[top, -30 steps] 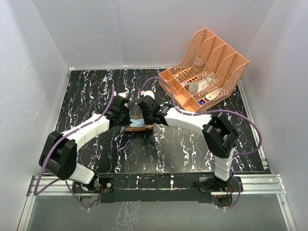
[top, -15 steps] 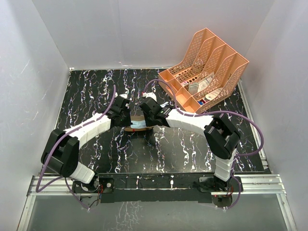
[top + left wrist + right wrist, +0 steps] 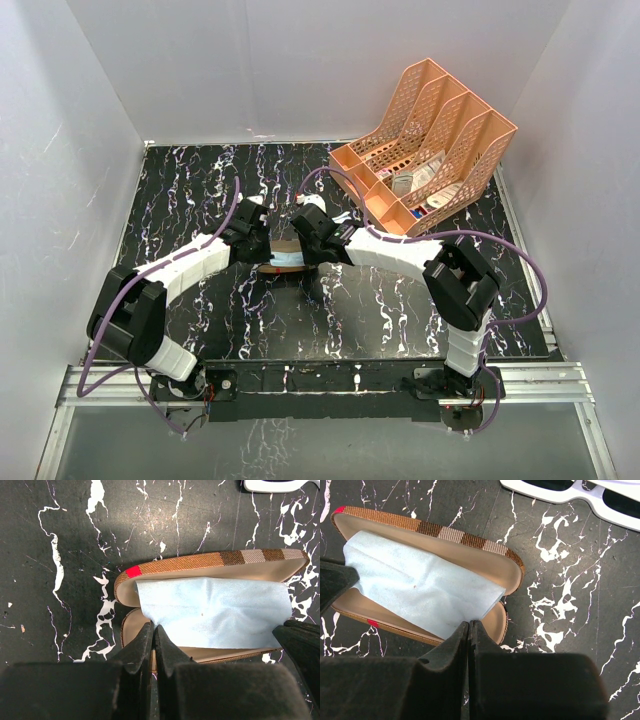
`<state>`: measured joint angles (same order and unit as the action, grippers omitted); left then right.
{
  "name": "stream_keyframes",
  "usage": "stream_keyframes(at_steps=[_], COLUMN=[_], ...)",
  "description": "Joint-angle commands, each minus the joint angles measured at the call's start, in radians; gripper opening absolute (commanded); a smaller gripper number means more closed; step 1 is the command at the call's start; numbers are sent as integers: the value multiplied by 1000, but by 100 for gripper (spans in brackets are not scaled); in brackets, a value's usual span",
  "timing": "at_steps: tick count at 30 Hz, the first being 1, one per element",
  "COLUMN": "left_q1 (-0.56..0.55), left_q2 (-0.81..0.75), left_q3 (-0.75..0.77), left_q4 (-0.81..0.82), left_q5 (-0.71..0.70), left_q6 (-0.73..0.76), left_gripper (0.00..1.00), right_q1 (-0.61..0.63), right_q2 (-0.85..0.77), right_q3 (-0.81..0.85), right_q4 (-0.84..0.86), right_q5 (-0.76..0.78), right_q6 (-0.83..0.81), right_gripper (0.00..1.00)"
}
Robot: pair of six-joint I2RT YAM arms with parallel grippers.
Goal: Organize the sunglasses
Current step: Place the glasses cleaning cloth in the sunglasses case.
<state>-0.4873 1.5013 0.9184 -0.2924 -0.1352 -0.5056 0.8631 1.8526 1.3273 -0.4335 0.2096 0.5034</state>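
Clenched, the left hand (image 3: 152,628) and right hand (image 3: 469,624) flank the open brown plaid case (image 3: 200,562). A light blue cloth (image 3: 215,612) fills it. White plastic sunglasses (image 3: 557,495) lie beyond it.

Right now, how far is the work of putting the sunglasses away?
Done: the brown plaid oblong case lies open, with the light blue square cloth inside. In hand: the left claw and right claw are both closed on the cloth's left and right ends. Left: the white-framed sunglasses lie outside the case, not yet packed.
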Motion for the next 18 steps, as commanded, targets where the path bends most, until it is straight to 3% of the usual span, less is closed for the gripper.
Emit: stream_keyframes(at_steps=[1, 18], left_q1=[6, 6], left_q2=[-2, 20], left_q3=[11, -47], left_q4=[-17, -7], left_q5=[22, 66], left_q6=[3, -23], left_gripper=[0, 0], right_q1=[1, 1], right_q2=[-39, -15], right_q3=[-7, -91], right_q4=[57, 104], right_q5=[3, -5], right_q6=[6, 14], right_gripper=[0, 0])
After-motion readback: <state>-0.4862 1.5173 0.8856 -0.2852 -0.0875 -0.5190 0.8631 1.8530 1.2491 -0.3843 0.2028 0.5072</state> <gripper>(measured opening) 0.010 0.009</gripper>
